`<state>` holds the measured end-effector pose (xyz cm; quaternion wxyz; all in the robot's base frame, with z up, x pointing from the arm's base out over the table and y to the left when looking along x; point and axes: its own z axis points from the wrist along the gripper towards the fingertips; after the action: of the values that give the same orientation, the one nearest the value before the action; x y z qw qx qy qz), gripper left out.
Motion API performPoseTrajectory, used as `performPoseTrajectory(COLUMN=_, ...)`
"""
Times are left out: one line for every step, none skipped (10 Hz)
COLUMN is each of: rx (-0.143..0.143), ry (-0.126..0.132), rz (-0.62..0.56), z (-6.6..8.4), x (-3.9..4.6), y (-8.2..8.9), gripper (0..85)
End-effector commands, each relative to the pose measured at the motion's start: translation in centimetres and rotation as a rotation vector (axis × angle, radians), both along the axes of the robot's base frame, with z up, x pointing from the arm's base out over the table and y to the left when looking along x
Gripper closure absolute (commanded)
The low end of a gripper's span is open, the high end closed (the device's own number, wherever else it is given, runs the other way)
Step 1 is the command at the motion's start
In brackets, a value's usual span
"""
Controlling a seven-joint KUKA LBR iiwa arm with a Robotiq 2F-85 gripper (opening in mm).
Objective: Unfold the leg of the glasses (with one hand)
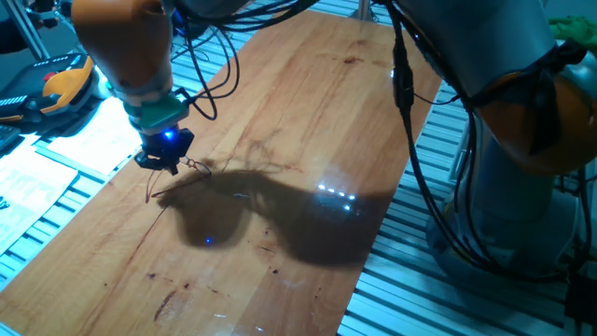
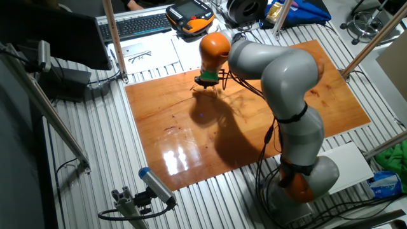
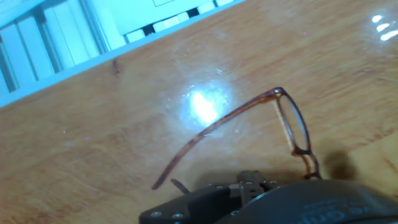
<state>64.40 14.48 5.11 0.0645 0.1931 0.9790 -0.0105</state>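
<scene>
The glasses (image 3: 292, 127) are thin reddish-brown wire spectacles lying on the wooden table (image 3: 93, 137). In the hand view one slim leg (image 3: 211, 134) stretches out from the hinge towards the lower left. The frame's near end and the other leg run under my gripper (image 3: 252, 183). A short tip of that leg (image 3: 177, 185) shows to its left. The black fingers look closed together. In one fixed view the gripper (image 1: 164, 162), with its blue light and teal ring, is low over the glasses (image 1: 191, 169) near the table's left edge. The other fixed view shows the gripper (image 2: 205, 83) at the table's far edge.
White paper sheets (image 1: 56, 159) and an orange-black pendant (image 1: 65, 84) lie beyond the table's left edge. Slotted aluminium rails (image 1: 448, 280) surround the wooden top. Black cables (image 1: 406, 112) hang from the arm. A keyboard (image 2: 137, 25) sits behind the table.
</scene>
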Motion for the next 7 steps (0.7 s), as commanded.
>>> performPoseTrajectory(rx=-0.002, ry=0.004, rz=-0.006, z=-0.1, x=0.19, y=0.2, gripper=85.0)
performPoseTrajectory(rx=-0.008, ry=0.005, rz=-0.011, z=-0.2, x=0.44, y=0.6, gripper=85.0)
performPoseTrajectory(rx=-0.028, ry=0.008, rz=-0.008, z=-0.3, x=0.62, y=1.1, gripper=85.0)
performPoseTrajectory(rx=-0.037, ry=0.012, rz=-0.013, z=-0.4, x=0.74, y=1.4, gripper=85.0)
performPoseTrajectory(rx=-0.045, ry=0.015, rz=-0.012, z=-0.5, x=0.82, y=1.6, gripper=85.0)
performPoseTrajectory(rx=-0.05, ry=0.017, rz=-0.009, z=-0.6, x=0.88, y=1.5, gripper=85.0)
performPoseTrajectory(rx=-0.056, ry=0.019, rz=-0.008, z=-0.7, x=0.89, y=1.5, gripper=85.0)
